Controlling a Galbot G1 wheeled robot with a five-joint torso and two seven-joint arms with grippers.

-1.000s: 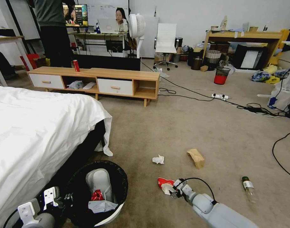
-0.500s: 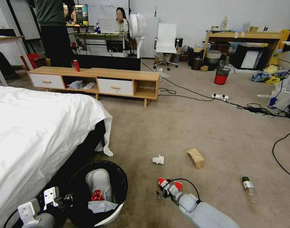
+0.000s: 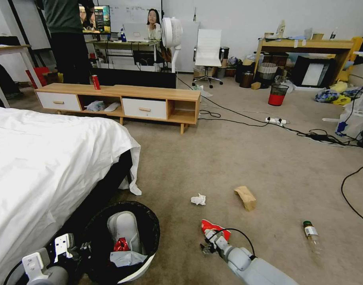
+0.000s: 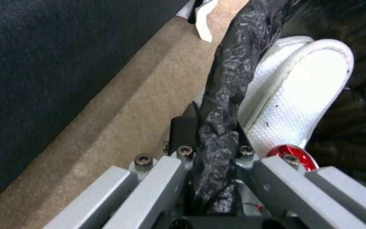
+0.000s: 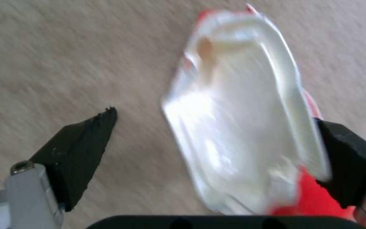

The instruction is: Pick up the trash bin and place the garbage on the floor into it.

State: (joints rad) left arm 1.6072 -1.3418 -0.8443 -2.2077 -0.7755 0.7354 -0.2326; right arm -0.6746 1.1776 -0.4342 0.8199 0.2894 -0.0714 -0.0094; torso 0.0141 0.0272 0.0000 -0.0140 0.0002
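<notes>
step in hand: collecting the red-and-white wrapper (image 3: 213,227) from the floor (image 3: 237,158); judged to be the grasp stage, not yet a lift.
right gripper: right gripper (image 5: 217,152) was spread wide, straddling the wrapper (image 5: 242,127); one black finger (image 5: 85,140) stood apart from it on bare carpet, the other lay against its red edge. nothing was clamped.
left gripper: left gripper (image 4: 210,149) was clenched on the bag-lined rim of the trash bin (image 4: 229,79), beside the bed (image 3: 42,158).
trash bin: trash bin (image 3: 122,241) sat low at the robot's left, already holding a white slipper (image 3: 124,227), a crushed red can (image 3: 122,244) and a tissue.
remaining litter: crumpled tissue (image 3: 198,199), brown paper bag (image 3: 245,197) and small bottle (image 3: 310,231) lay apart on the carpet.
next move calls for: judged, closing both fingers squarely on the thin, springy wrapper, then carrying it across to the bin mouth.
hard to make out: the wrapper was blurred at the right wrist; whether the bin rested on the carpet or was lifted could not be told; its left edge was hidden behind the left arm.
</notes>
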